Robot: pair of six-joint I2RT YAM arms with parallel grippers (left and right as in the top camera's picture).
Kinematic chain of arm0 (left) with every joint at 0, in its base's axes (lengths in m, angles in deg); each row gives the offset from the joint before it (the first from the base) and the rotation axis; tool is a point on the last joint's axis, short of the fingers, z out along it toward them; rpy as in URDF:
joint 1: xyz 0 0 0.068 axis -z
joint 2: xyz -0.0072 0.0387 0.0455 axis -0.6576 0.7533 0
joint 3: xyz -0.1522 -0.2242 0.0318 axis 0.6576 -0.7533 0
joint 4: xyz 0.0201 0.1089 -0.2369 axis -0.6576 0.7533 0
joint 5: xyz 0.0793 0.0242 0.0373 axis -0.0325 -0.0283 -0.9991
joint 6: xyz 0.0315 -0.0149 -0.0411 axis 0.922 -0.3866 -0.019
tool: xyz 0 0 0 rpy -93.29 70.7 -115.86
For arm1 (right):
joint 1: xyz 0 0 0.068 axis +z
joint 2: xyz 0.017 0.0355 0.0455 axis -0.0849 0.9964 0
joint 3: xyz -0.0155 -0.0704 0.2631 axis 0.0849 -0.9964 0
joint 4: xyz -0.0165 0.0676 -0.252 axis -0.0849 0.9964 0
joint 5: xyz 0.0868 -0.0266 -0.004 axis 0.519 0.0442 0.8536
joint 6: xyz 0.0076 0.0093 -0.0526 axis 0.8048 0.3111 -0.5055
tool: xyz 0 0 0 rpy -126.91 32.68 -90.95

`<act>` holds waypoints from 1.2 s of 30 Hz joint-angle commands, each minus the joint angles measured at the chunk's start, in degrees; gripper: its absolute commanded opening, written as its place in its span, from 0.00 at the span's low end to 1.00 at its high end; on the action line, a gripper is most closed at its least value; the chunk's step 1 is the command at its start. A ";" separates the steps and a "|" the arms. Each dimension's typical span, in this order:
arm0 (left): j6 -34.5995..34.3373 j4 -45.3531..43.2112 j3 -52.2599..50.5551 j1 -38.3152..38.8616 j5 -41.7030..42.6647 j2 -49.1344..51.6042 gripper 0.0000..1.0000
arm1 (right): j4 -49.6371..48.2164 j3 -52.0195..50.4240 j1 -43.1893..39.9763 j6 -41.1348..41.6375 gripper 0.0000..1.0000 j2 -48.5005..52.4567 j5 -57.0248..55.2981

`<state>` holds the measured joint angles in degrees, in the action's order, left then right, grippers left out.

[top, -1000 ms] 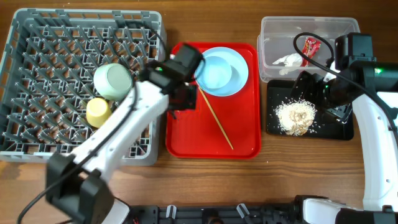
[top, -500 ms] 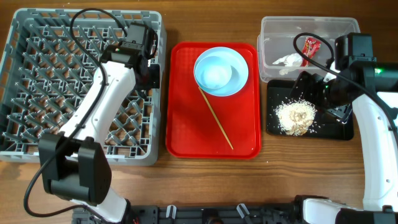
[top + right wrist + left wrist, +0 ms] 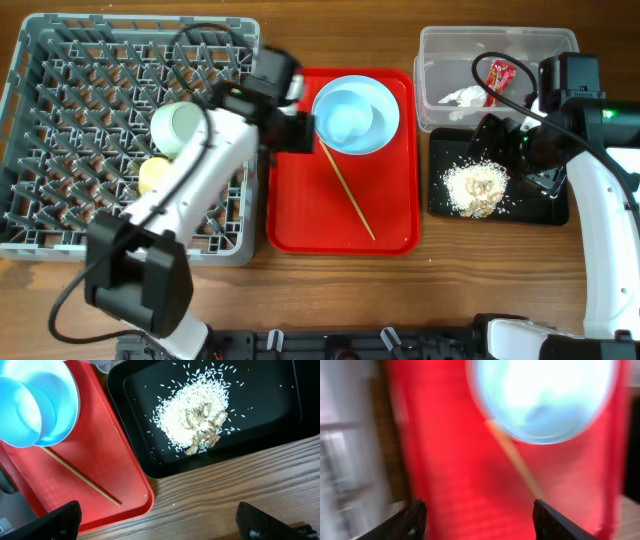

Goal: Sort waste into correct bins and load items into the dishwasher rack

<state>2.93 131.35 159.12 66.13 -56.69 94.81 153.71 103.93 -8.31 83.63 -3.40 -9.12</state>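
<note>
The left gripper [image 3: 480,515] is held wide and empty over the red serving tray [image 3: 300,215], probably so the chopstick [image 3: 347,190] lying on it, near the plate [image 3: 386,115], can be taken.

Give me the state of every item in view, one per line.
dishwasher rack, holds green bowl and yellow cup
plate, on red tray, small bowl resting on it
chopstick, lying flat on red tray
clear tub, holds red wrapper and tissue
black tray, holds piled food scraps
left gripper, open, empty, above red tray
right gripper, open, empty
</note>
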 commanded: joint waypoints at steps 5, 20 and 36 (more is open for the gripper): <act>-28.96 -3.96 0.07 13.99 -2.34 5.14 0.68 | 0.02 1.33 -0.13 0.22 1.00 -0.81 -0.33; -32.87 3.41 0.04 18.91 -11.80 18.18 0.29 | 0.07 1.33 -0.13 0.17 1.00 -0.81 -0.33; -8.83 7.56 0.85 9.57 -13.33 1.22 0.04 | 0.44 1.33 -0.13 0.15 1.00 -0.81 -0.35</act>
<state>-20.68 138.96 159.12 77.83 -68.62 104.76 154.09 103.93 -8.31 83.63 -3.40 -9.12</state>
